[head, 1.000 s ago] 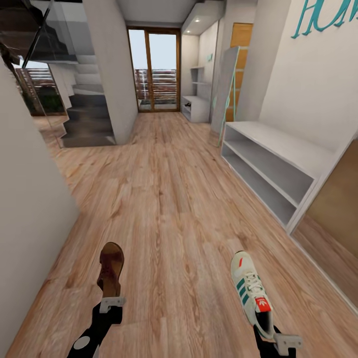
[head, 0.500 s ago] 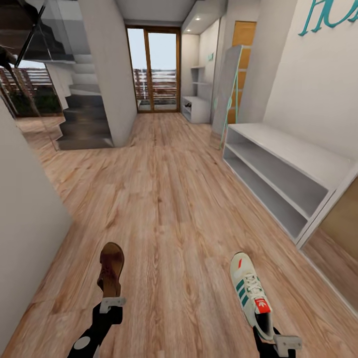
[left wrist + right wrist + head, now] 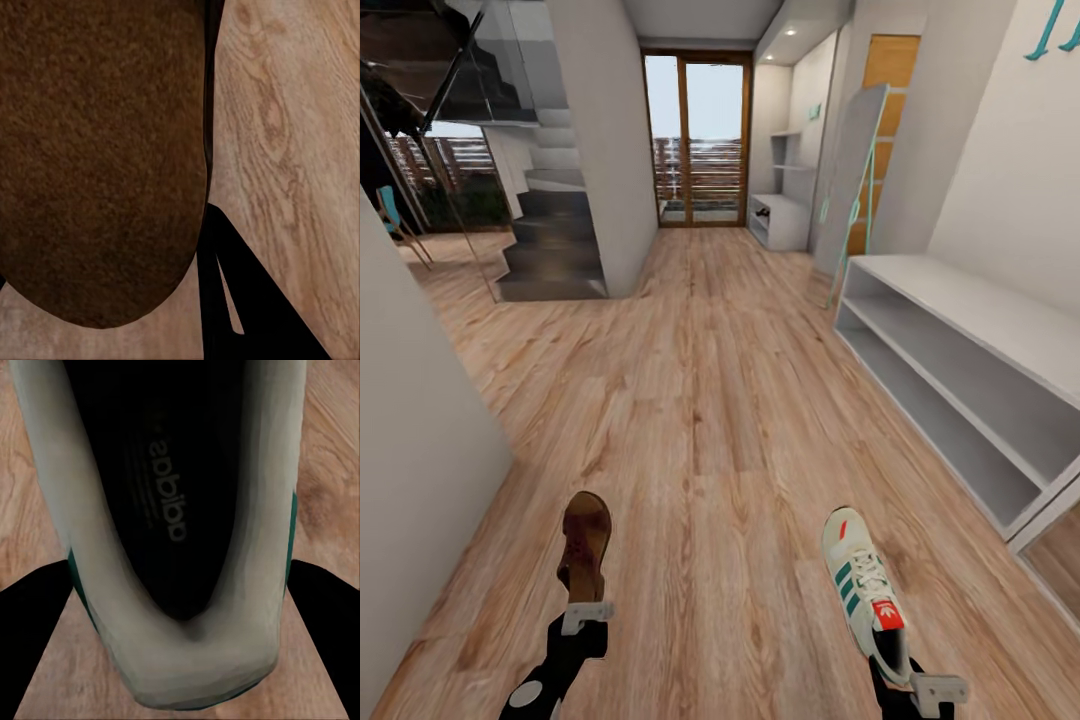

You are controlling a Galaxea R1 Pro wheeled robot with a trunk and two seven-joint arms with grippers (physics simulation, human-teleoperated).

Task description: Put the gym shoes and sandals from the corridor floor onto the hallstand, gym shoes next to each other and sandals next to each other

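Head view: left gripper clamped on brown sandal, right gripper clamped on gym shoe heel, both above corridor floor; hallstand far ahead.

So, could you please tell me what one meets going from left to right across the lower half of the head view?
Wall → sandal → gym shoe → long bench.
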